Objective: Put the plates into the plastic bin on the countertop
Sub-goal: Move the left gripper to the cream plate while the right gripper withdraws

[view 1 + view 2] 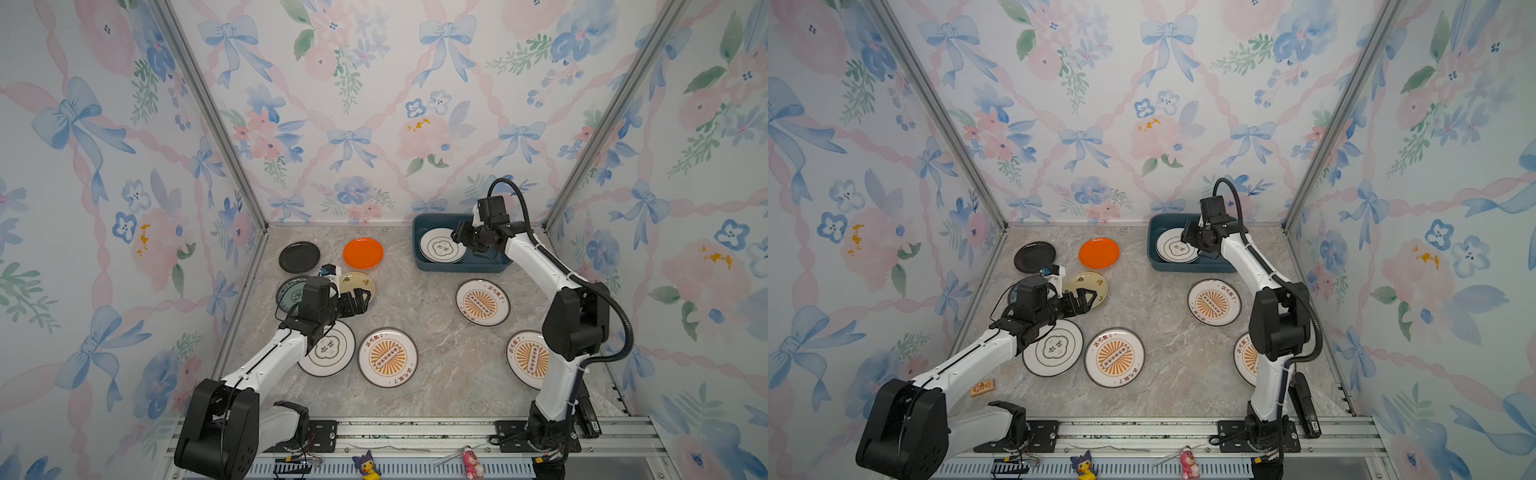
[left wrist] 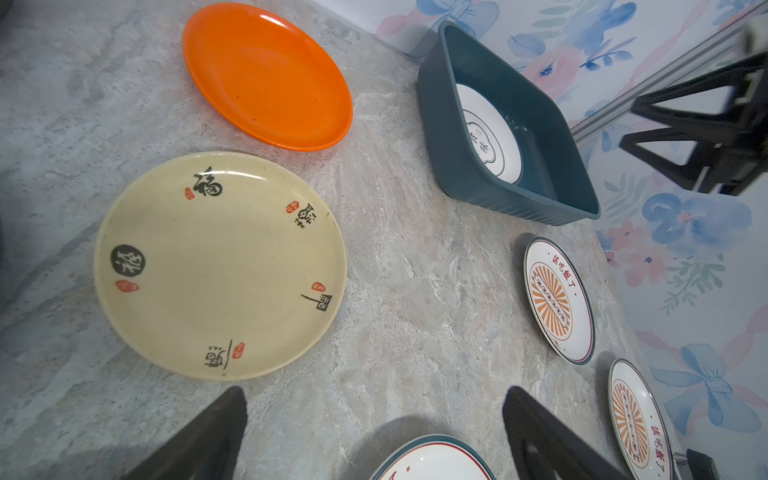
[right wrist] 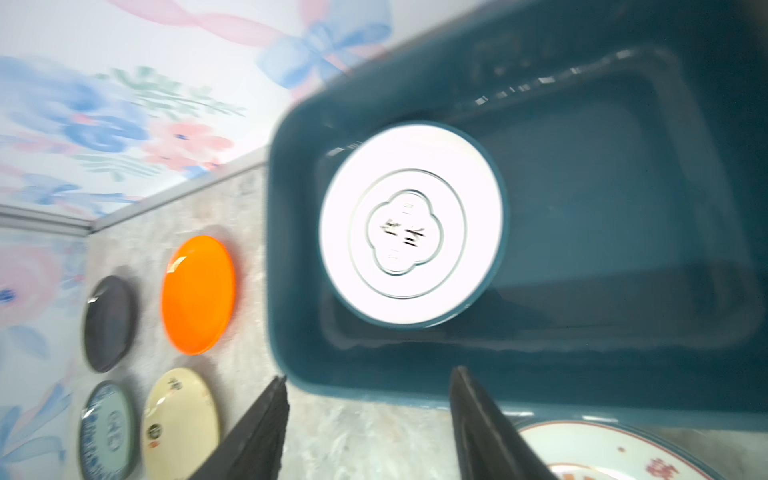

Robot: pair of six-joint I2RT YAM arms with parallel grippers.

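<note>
- In both top views my left claw (image 1: pixel 363 300) hung wide and empty over the yellow plate (image 1: pixel 357 282). My right claw (image 1: pixel 457 237) stood part-open, holding nothing, above the plastic bin (image 1: pixel 457 267) at the far right of the countertop (image 1: pixel 436 374).
- I counted nine plates there. One cloud plate (image 1: pixel 440 247) lay flat in the bin. Eight lay on the countertop: three sunburst plates (image 1: pixel 387 357), a second cloud plate (image 1: pixel 332 353), a black plate (image 1: pixel 299 257), an orange plate (image 1: pixel 363 252), a teal-patterned plate (image 1: pixel 286 296) and the yellow one.
- In the left wrist view the yellow plate lay flat just ahead of my spread fingers (image 2: pixel 199 440), glossy and shallow with a raised lip. I judged it stiff, light and slippery, best pinched at the rim.
- The right wrist view was blurred. Nothing sat between my fingers (image 3: pixel 257 432), and the cloud plate filled one end of the bin, the other end bare. I judged the big white plates heavier and breakable, so they should be set down, not dropped.
</note>
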